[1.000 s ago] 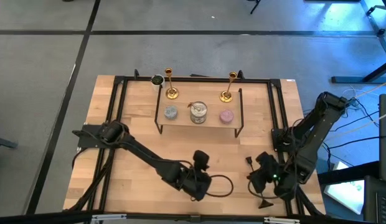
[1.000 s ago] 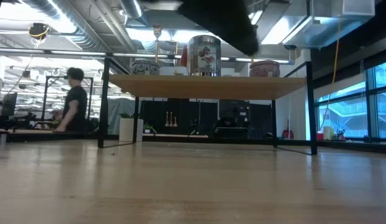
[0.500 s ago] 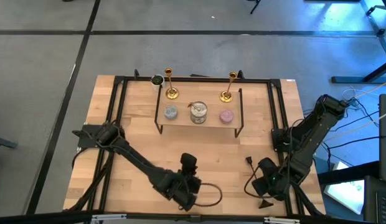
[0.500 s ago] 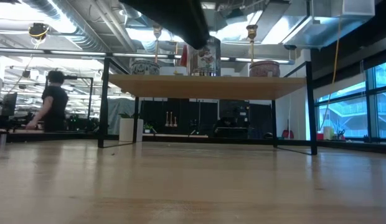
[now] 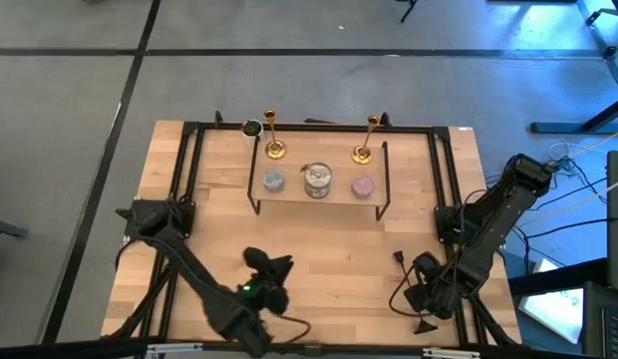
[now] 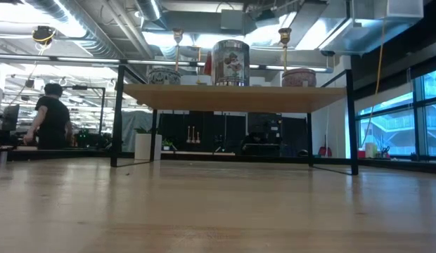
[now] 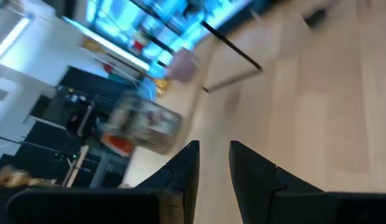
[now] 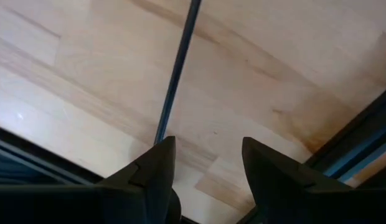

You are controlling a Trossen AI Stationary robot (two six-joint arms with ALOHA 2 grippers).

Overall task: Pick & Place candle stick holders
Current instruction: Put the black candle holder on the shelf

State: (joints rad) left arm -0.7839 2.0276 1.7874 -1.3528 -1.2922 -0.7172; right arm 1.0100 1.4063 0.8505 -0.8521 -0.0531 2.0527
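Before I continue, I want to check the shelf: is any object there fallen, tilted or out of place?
Nothing stands out. Both candle stick holders stand upright at the back of the shelf, with the silver tin and two small candles in a neat row.

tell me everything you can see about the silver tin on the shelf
The silver tin is a squat, shiny metal cylinder standing upright at the middle of the wooden shelf, between the blue-grey candle and the pink candle. The low view shows a printed picture with red on its side and a rimmed top. Nothing touches it but the shelf; both grippers are far off.
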